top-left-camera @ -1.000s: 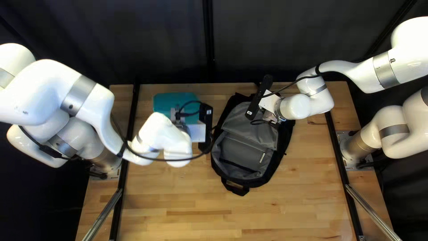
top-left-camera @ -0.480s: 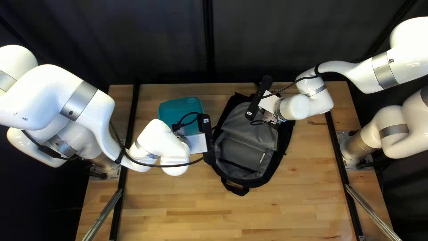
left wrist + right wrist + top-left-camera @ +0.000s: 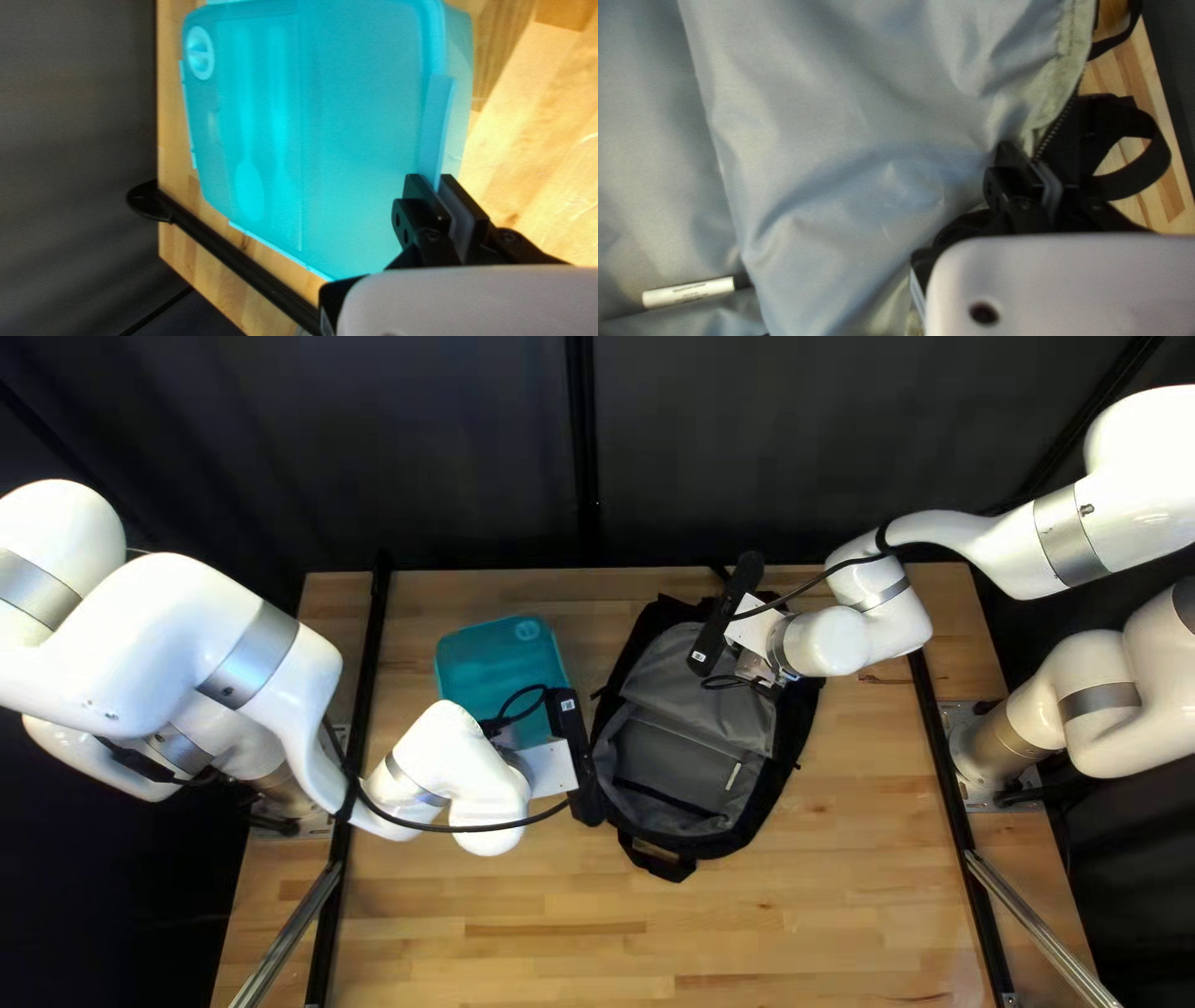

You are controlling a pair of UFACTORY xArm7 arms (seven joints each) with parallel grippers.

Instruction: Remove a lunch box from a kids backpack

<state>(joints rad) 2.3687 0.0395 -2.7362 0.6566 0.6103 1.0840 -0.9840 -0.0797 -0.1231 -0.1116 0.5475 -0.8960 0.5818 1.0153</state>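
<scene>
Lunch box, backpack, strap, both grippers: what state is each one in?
Lunch box: lid on, out of the backpack.
Backpack: lying unzipped and spread open on the table, grey lining showing.
Black strap: curled in a loose loop.
Left gripper: jaws shut on the box's near side edge.
Right gripper: jaws shut on the backpack's fabric by the zipper.

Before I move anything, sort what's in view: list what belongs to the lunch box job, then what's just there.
Part of the job:
- teal lunch box, outside the bag
- grey-lined backpack
- left pincer, shut on the lunch box's side
- right pincer, shut on the backpack's edge

Just there:
- wooden table
- black rails
- dark curtain
</scene>
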